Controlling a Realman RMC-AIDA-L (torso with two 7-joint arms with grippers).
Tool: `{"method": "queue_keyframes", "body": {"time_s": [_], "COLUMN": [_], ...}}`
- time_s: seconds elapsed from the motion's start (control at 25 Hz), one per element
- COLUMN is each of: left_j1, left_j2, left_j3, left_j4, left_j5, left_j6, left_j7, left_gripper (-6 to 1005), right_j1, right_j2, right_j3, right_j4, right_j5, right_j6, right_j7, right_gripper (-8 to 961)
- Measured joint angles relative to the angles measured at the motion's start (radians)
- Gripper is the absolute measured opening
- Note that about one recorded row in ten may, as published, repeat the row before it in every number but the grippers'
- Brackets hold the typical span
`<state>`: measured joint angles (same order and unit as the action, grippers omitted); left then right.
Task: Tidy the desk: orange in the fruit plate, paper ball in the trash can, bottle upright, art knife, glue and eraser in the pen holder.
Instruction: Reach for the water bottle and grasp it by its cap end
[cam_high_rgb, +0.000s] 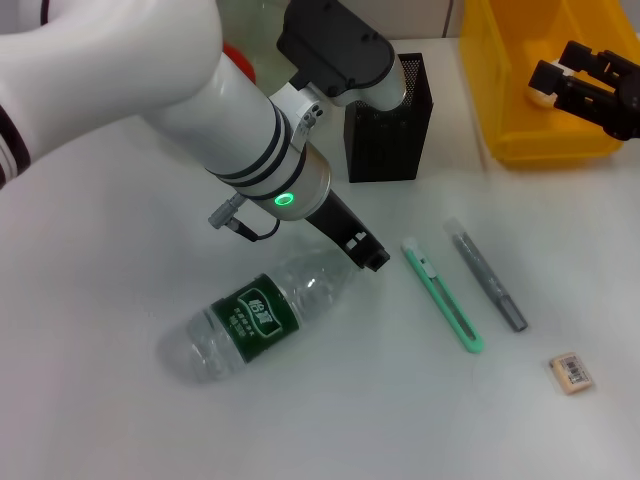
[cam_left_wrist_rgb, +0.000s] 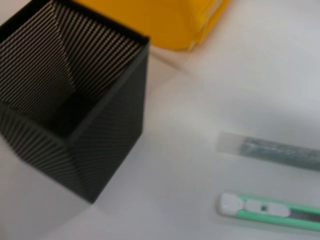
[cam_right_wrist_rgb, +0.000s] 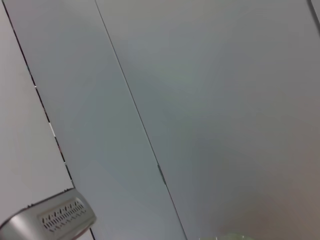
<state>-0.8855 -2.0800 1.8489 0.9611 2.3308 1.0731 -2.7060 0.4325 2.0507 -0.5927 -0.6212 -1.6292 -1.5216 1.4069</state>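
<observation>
The bottle (cam_high_rgb: 255, 318) lies on its side on the desk (cam_high_rgb: 90, 410), neck toward the pen holder (cam_high_rgb: 385, 140). My left gripper (cam_high_rgb: 368, 256) sits right at the bottle's cap end and hides the cap. To the right lie the art knife (cam_high_rgb: 443, 295), the glue (cam_high_rgb: 485, 275) and the eraser (cam_high_rgb: 571, 372). The left wrist view shows the pen holder (cam_left_wrist_rgb: 75, 115), glue (cam_left_wrist_rgb: 280, 150) and art knife (cam_left_wrist_rgb: 270, 210). My right gripper (cam_high_rgb: 550, 80) hangs over the trash can (cam_high_rgb: 510, 120), open and empty. A sliver of the orange (cam_high_rgb: 236, 58) shows behind my left arm.
My left arm crosses the back left of the desk and hides most of the fruit plate (cam_high_rgb: 250, 15). The trash can stands at the back right, close beside the pen holder. The right wrist view shows mostly a grey panelled surface.
</observation>
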Motion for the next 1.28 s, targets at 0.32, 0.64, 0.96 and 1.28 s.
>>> {"method": "queue_keyframes", "body": {"time_s": [0.32,0.64,0.96,1.28], "left_j1": [0.001,0.002,0.002,0.001], "left_j2": [0.000,0.000,0.000,0.000], "left_j3": [-0.013,-0.013,-0.012,-0.006], "left_j4": [-0.005,-0.008,-0.009,-0.018], "left_j5": [-0.008,-0.006,-0.005,0.041], "left_j6": [0.024,0.022,0.006,0.025], "left_j7": [0.029,0.029,0.022,0.018], "left_gripper": [439,474,542,730], "right_j1": [-0.003,0.002,0.003,0.003], "right_j2": [0.000,0.000,0.000,0.000], "right_j3": [0.001,0.000,0.001,0.002], "right_j4": [0.005,0.028,0.029,0.029], "right_j5": [0.003,0.003,0.005,0.006], "right_j6": [0.000,0.000,-0.002,-0.005], "right_j7": [-0.007,-0.018,-0.019,-0.019], "right_gripper": [803,803,802,802]}}
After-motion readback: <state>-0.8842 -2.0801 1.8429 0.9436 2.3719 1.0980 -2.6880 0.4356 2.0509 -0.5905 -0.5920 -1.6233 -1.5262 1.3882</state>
